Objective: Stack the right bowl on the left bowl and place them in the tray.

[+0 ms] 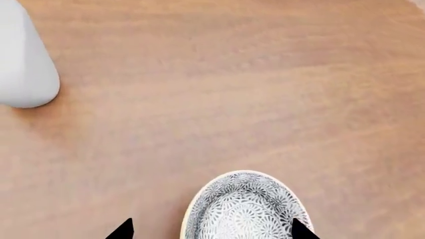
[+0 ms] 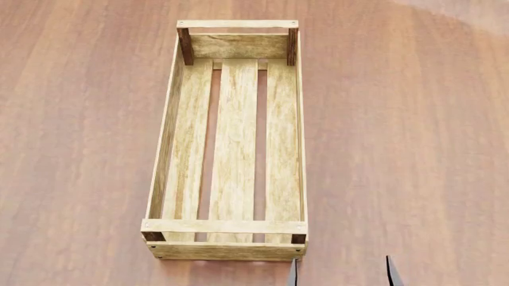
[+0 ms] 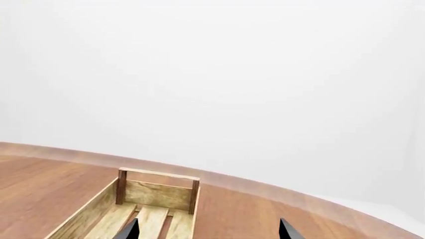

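The tray (image 2: 235, 143), a long crate of pale wood with three floor slats, low sides and darker corner posts, lies lengthwise on the reddish-brown wooden table (image 2: 80, 149), its short ends nearest to and farthest from the robot in the head view. Nothing lies in it; the table shows through the gaps between the slats. At the lower edge of the head view, just beside the tray's near right corner, two dark tips of the right tool (image 2: 341, 271) rise into the picture, set apart with bare table between them and clamped on nothing. The right wrist view looks along the table toward the tray's far end board (image 3: 158, 191) and its two dark posts, with a blank white backdrop (image 3: 212, 74) behind; the right tool's tips (image 3: 207, 230) stand apart there too, one in front of the tray's slats and one over the table beside it. In the left wrist view a bowl (image 1: 244, 209) with a grey-and-white speckled pattern inside and a pale rim sits on the table, cut off by the frame edge, between the two dark tips of the left tool (image 1: 211, 230), which are spread wide and hold nothing. A rounded pale grey body (image 1: 23, 59) sits well apart from the bowl at the corner of that view; what it is cannot be told. Only this one bowl shows in any view.
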Robot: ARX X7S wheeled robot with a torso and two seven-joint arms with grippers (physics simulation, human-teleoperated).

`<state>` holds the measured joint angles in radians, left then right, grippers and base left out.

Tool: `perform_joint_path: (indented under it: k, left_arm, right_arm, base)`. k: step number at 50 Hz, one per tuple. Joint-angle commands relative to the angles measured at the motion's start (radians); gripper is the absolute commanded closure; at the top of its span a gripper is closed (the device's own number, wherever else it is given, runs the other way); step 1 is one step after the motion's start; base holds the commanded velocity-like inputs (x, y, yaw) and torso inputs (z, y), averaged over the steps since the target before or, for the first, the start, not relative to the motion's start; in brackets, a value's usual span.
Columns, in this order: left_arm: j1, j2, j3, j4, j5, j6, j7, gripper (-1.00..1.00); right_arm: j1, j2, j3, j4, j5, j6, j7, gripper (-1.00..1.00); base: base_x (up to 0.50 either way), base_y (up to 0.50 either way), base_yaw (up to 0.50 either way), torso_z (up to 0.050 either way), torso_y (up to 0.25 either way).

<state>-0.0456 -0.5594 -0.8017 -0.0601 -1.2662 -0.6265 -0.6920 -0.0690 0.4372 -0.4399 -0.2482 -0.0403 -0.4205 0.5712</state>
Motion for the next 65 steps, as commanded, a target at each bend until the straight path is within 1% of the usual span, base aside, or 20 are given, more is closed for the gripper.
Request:
perform_joint_path:
  k: [1, 19, 29, 39, 54, 65]
  left_arm:
    - [-0.010, 0.024, -0.023, -0.040, 0.013, 0.002, 0.031, -1.00]
    - [-0.048, 0.042, -0.008, -0.067, -0.001, 0.005, 0.038, -1.00]
    - [-0.042, 0.044, -0.007, -0.072, 0.007, 0.009, 0.034, -1.00]
    - [-0.052, 0.040, 0.001, -0.125, 0.027, 0.026, 0.064, -1.00]
    - [-0.052, 0.050, -0.004, -0.119, 0.012, 0.022, 0.060, -1.00]
    - [-0.074, 0.059, -0.003, -0.157, 0.008, 0.031, 0.068, -1.00]
  right_arm:
    - [0.001, -0.017, 0.019, -0.002, -0.016, 0.004, -0.021, -1.00]
    - [0.001, -0.016, 0.010, 0.004, -0.019, -0.001, -0.020, -1.00]
    - [0.002, -0.015, 0.006, 0.005, -0.021, 0.001, -0.019, -1.00]
    - [0.003, -0.014, 0.003, 0.005, -0.022, 0.003, -0.019, -1.00]
    - [0.001, -0.011, -0.002, 0.002, -0.024, 0.005, -0.017, -1.00]
    - [0.002, -0.010, -0.005, 0.003, -0.025, 0.004, -0.016, -1.00]
  base:
    - [0.00, 0.00, 0.00, 0.000, 0.000]
    - [0.00, 0.00, 0.00, 0.000, 0.000]
    - [0.00, 0.00, 0.00, 0.000, 0.000]
    - [0.00, 0.00, 0.00, 0.000, 0.000]
    - [0.00, 0.00, 0.00, 0.000, 0.000]
    - [0.00, 0.00, 0.00, 0.000, 0.000]
